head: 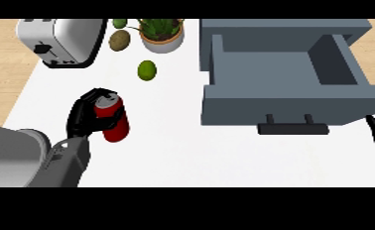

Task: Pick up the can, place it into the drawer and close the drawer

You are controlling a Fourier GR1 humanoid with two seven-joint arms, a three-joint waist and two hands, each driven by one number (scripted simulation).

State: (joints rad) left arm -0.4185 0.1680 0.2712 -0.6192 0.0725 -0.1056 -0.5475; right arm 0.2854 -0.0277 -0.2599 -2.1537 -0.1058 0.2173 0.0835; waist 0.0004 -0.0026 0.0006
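The left hand (86,117) had its black fingers curled round the red can (112,120), which stood more or less upright on the white counter (183,154), toward its left side and well apart from the drawer (282,83). From where I stood, the fingers wrapped the can's upper half from the left, near its silver top, while the lower red part showed clear below and to the right of them; the thumb seemed to close in from the near side, though I could not quite make out where it pressed. I judged the grasp was taken high and from the side so the can could be lifted straight and carried across to the right without tipping. The grey drawer was already pulled out, its hollow open to the top and its dark handle (293,128) facing the near edge, which looked like the reason nothing had to be opened first: the can only needed to travel over the front wall and go down inside. The right hand showed only a bit, at the right edge. Further back sat a toaster (62,40), a potted plant (161,34), a brownish fruit (119,40) and a green fruit (147,70), all out of the straight path between can and drawer
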